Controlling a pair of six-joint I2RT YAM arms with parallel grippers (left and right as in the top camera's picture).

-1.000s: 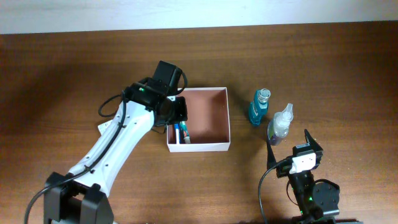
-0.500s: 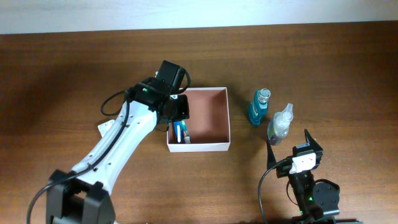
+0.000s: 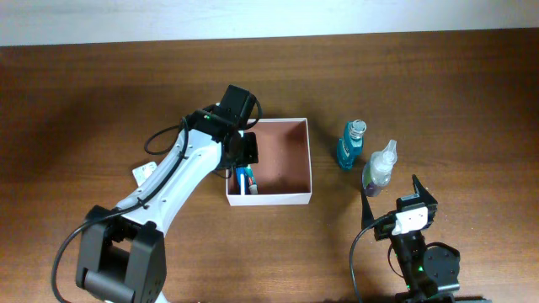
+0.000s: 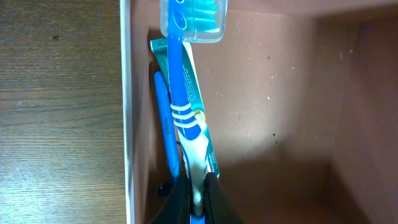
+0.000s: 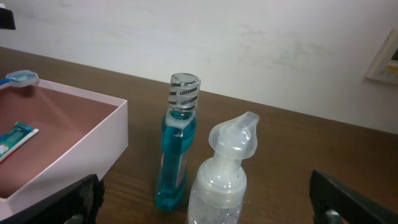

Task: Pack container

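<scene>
The container [image 3: 286, 151] is a square white-walled box with a reddish-brown inside, at the table's middle. My left gripper [image 3: 245, 162] is over its left side, shut on a blue and white toothbrush [image 4: 185, 118] with a clear head cap. The brush lies along the left wall over a toothpaste tube [image 4: 209, 158] and another blue item [image 4: 165, 124]. The left wrist view shows the jaws [image 4: 198, 202] pinching the handle. My right gripper [image 3: 396, 202] is open and empty, just in front of a clear pump bottle [image 3: 380, 167] and a teal mouthwash bottle [image 3: 351, 145].
In the right wrist view the mouthwash bottle [image 5: 179, 149] and the pump bottle [image 5: 224, 174] stand upright between the open fingers [image 5: 208, 199], with the container's wall [image 5: 81, 149] to the left. A small white tag [image 3: 143, 171] lies left of the left arm.
My left wrist has moved down a little over the container's left side, still holding the toothbrush. The right arm and both bottles have not moved.
</scene>
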